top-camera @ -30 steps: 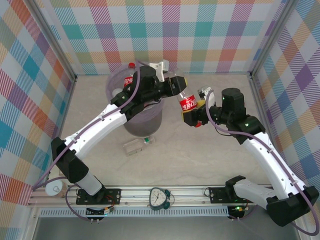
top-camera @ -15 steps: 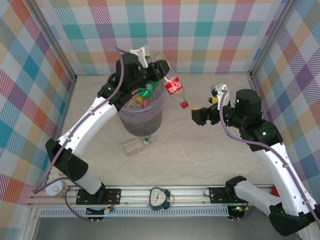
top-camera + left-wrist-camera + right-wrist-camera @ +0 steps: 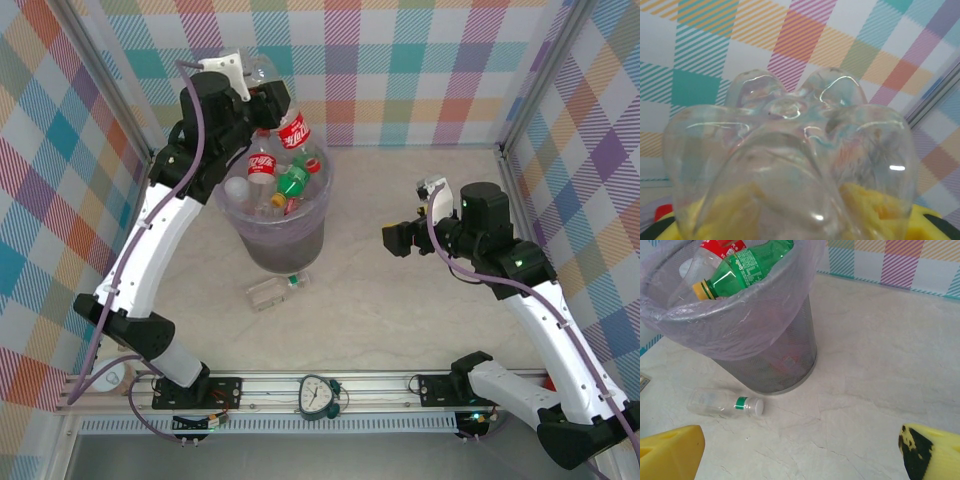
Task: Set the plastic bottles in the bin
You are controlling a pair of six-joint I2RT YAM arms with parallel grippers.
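Note:
My left gripper is shut on a red-labelled plastic bottle, held neck-down over the far rim of the bin. The left wrist view looks at this bottle's clear base between yellow fingers. The lilac-lined bin holds a red-labelled bottle, a green bottle and others. A clear white-capped bottle lies on the table in front of the bin. My right gripper hangs open and empty to the bin's right.
Checkered walls close in the left, far and right sides. A small clock sits on the near rail between the arm bases. A white cup stands at the near left corner. Bare tabletop spreads under the right gripper.
The bottle passed from my right gripper to the left. The left arm swung it leftward from beside the bin to over its far rim. The right gripper opened and drew back.

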